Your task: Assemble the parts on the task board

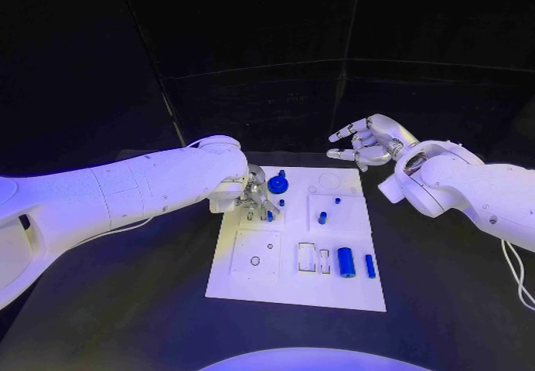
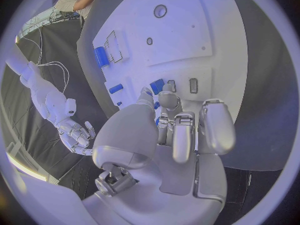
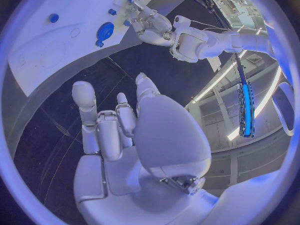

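On the board point(image 1: 292, 297), a round part point(image 1: 277, 185) and pegs stand seated; a cylinder point(image 1: 345, 263) lies loose. Left hand point(image 1: 247, 197) works there, grip unclear; right hand point(image 1: 368, 144) hovers, fingers apart.

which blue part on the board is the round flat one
The blue disc near the task board's far edge, beside the left hand. The other blue parts are small pegs or cylinders.
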`<act>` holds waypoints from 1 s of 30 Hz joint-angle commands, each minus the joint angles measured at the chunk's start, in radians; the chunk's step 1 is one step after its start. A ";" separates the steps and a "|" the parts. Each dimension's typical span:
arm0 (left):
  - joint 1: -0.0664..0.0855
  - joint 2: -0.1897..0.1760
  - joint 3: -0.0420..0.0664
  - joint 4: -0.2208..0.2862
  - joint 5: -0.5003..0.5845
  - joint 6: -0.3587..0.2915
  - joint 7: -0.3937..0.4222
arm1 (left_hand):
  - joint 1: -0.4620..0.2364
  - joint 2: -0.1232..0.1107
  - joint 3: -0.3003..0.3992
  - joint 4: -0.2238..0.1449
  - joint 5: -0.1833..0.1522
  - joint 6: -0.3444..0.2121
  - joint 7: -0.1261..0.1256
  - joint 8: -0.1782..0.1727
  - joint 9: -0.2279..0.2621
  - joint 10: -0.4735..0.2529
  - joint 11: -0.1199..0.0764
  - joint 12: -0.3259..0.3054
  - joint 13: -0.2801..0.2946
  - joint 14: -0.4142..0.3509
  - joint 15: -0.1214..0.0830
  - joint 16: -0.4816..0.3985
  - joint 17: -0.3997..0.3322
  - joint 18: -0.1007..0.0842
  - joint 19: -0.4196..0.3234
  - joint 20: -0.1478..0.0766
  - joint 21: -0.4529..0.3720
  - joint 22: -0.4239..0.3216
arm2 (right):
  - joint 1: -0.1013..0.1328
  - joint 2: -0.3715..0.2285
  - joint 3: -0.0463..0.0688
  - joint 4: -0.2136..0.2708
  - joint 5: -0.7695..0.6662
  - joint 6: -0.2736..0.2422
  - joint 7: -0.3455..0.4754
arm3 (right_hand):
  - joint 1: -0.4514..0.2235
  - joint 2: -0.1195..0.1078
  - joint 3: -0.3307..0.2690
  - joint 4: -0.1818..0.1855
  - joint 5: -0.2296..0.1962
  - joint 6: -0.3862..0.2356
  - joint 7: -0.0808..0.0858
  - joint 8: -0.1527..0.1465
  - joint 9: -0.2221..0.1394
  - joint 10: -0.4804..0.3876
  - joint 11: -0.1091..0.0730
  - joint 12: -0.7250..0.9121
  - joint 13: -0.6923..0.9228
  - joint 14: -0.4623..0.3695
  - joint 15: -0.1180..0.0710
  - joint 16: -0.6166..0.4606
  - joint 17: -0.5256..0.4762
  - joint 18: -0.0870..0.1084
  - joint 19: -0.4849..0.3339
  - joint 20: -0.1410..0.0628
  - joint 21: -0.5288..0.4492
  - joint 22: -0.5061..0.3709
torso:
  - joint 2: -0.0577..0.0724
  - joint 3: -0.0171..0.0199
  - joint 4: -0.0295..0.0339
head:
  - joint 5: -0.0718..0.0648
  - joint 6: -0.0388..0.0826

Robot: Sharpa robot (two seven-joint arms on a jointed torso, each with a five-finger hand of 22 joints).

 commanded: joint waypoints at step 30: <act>0.001 0.005 0.000 -0.001 -0.003 0.036 0.012 | 0.168 0.078 0.180 -0.146 0.000 -0.046 -0.007 -0.005 0.028 -0.033 -0.005 -0.043 -0.026 0.102 -0.004 0.003 0.263 -0.015 -0.002 -0.004 0.011 0.016 | 0.002 0.016 0.001 -0.001 0.003 0.040 0.006 | 0.006 0.019 0.000 -0.013 0.005 0.005 0.000 0.008 -0.001 0.001 -0.001 -0.003 0.002 0.054 -0.006 -0.005 0.042 0.015 -0.001 -0.002 -0.005 0.000 | 0.000 -0.0011 0.0004 | 0.001 -0.014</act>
